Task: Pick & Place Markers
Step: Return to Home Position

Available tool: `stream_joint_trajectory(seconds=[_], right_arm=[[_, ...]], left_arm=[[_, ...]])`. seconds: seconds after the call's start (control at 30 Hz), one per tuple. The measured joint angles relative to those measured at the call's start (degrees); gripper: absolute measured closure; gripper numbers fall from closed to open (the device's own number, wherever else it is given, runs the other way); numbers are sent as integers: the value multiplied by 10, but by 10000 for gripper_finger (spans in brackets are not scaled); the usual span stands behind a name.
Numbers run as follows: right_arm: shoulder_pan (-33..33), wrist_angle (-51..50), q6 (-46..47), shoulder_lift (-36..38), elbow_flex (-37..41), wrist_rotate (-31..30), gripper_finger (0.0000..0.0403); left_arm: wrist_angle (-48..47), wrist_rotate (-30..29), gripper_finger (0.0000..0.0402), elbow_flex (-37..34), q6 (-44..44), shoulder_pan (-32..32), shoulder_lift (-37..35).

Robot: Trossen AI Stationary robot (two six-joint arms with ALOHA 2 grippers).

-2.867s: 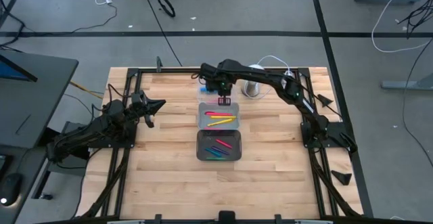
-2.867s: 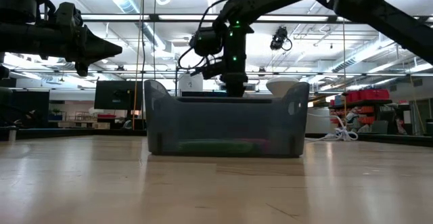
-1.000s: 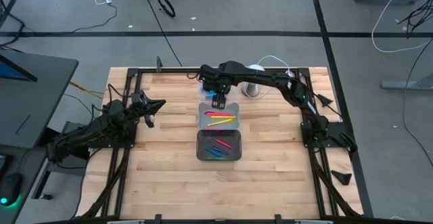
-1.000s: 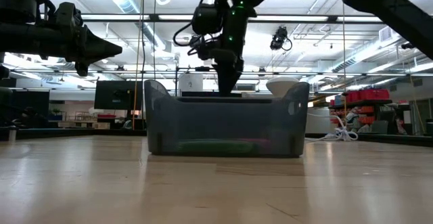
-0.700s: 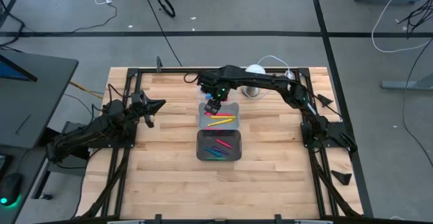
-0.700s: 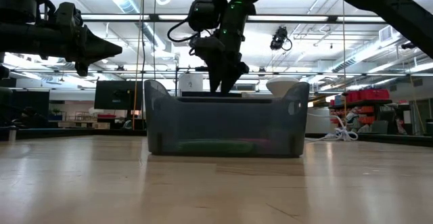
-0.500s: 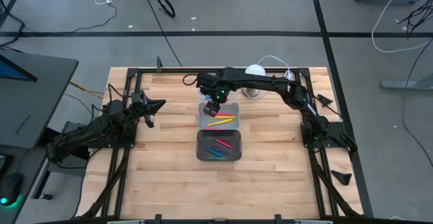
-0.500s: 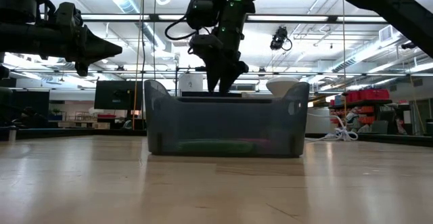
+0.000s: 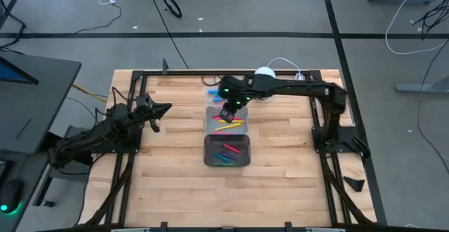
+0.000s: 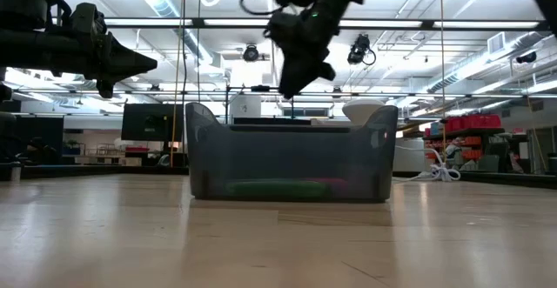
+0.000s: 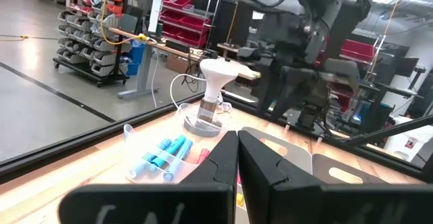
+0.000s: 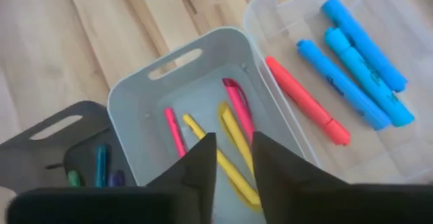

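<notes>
Pink and yellow markers [image 12: 233,132] lie flat in the light grey tray [image 12: 135,88]. Blue, green and purple markers [image 12: 100,163] lie in the dark grey tray [image 9: 226,150] nearer the front. Blue markers [image 12: 352,55] and a red-orange one [image 12: 304,99] lie in a clear tray [image 9: 214,93] farther back. My right gripper [image 12: 235,139] hangs above the light grey tray [image 9: 238,129], slanting down, with a gap between its fingers and nothing in them. My left gripper [image 9: 165,108] waits at the table's left, pointing level and shut on nothing.
A white-domed metal cylinder [image 11: 215,82] stands behind the trays at the far side, its cable trailing beside it. The dark tray's wall [image 10: 287,162] blocks the low view of the trays' insides. Bare wood lies in front of the trays and on both sides of them.
My right gripper has risen out of the light grey tray, shifted toward the table's front edge and rolled about its own axis, so it slants more. Its fingers have moved farther apart. The markers lie as before.
</notes>
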State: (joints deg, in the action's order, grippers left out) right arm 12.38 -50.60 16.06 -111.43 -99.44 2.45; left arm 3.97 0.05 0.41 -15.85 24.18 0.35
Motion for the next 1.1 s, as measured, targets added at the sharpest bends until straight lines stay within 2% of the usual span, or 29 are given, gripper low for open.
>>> stream_joint_trajectory(seconds=[0.27, 0.5, 0.73, 1.1], right_arm=[[0, 175, -3, 165, 216, 0, 359], [9, 275, -22, 298, 372, -4, 398], [15, 305, -73, 426, 492, -109, 401], [60, 445, -81, 627, 701, -111, 402]], left_arm=[[0, 0, 388, 0, 0, 0, 0], [0, 0, 388, 0, 0, 0, 0], [0, 0, 387, 0, 0, 0, 0], [0, 0, 388, 0, 0, 0, 0]])
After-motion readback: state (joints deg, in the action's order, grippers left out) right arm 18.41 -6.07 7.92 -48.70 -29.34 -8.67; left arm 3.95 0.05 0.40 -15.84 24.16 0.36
